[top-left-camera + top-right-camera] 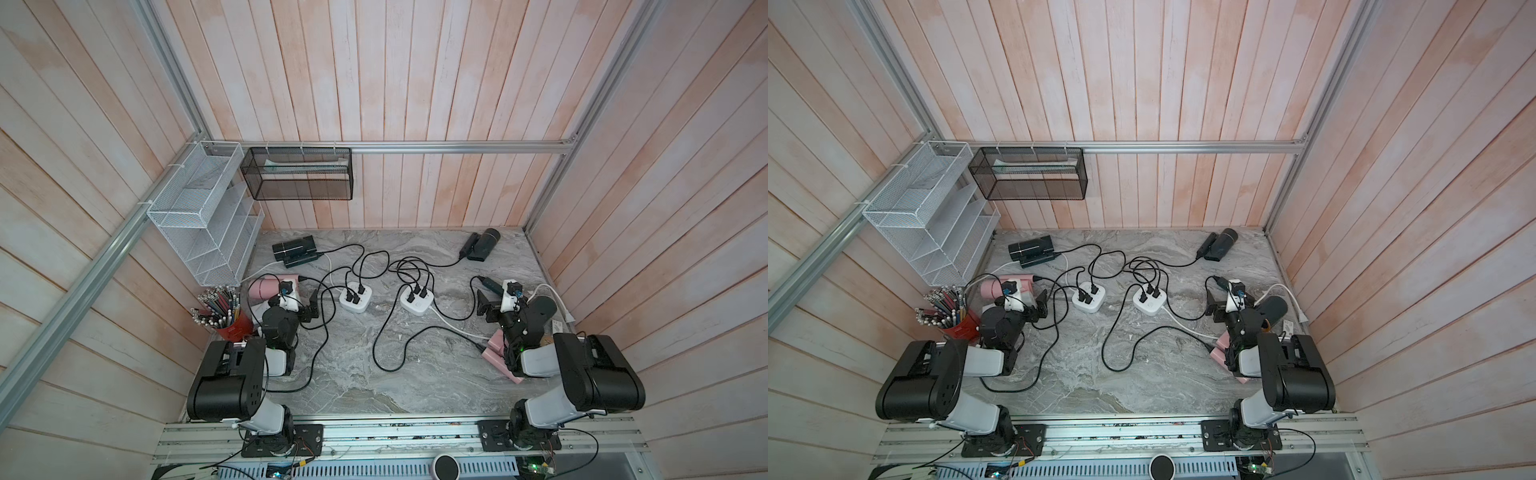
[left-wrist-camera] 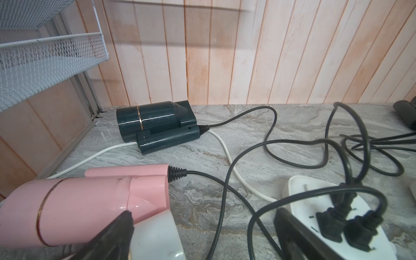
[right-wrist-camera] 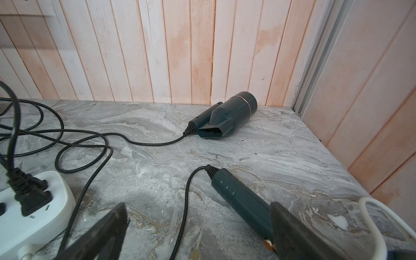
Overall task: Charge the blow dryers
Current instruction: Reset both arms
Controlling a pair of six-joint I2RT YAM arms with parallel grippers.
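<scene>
Left wrist view: pink blow dryer (image 2: pixel 78 202) beside left end effector (image 2: pixel 203 213)

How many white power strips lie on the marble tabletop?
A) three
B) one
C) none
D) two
D: in a top view, the left power strip and the right power strip lie side by side mid-table, and no other shows.

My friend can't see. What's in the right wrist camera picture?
A dark blow dryer lies on a grey marble table by a wood-plank wall, its black cord trailing across it. Up close, the right gripper hangs open beside a second dark dryer's handle, with a white power strip holding a black plug nearby.
</scene>
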